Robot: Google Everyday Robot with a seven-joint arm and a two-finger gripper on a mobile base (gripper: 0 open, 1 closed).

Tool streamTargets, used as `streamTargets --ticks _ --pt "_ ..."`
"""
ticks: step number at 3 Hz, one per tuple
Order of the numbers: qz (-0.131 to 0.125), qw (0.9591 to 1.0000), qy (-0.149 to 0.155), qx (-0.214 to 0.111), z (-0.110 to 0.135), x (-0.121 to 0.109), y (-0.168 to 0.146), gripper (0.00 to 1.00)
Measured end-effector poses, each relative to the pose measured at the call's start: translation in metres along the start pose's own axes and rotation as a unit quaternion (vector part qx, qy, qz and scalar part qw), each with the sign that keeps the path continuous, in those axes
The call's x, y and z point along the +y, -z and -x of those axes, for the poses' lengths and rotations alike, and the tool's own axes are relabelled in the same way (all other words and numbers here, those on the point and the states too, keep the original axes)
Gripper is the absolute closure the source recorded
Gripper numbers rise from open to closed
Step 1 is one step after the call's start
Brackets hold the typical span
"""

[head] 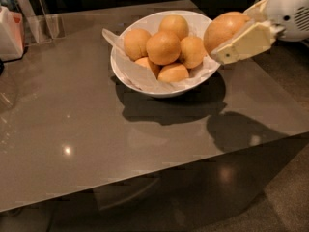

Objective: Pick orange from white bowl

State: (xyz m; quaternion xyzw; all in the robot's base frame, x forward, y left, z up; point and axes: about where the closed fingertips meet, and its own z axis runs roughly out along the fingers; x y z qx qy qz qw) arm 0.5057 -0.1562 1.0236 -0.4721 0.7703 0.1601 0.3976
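Observation:
My gripper (236, 35) is shut on an orange (223, 30) and holds it in the air just past the right rim of the white bowl (161, 88). One cream finger (244, 42) crosses in front of the fruit, the other shows behind it. No stem dot shows on the held orange. The bowl sits on the grey table, lined with crinkled white paper (135, 74). Several more oranges (163, 47) are piled in it.
The grey table (72, 129) has its front edge near the bottom and a right edge below the gripper. A clear stand (41, 25) and a white-and-red container (9, 33) stand at the back left. The white arm (292, 8) enters from the upper right.

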Motion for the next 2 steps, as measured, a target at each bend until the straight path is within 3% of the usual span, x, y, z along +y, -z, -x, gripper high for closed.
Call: streamTargets --ticks 1,2 --pt "0.047 0.9982 0.004 -0.036 -0.0073 0.0195 0.0411 1.0" --pt "0.047 0.9982 0.004 -0.036 -0.0073 0.0195 0.0411 1.0"
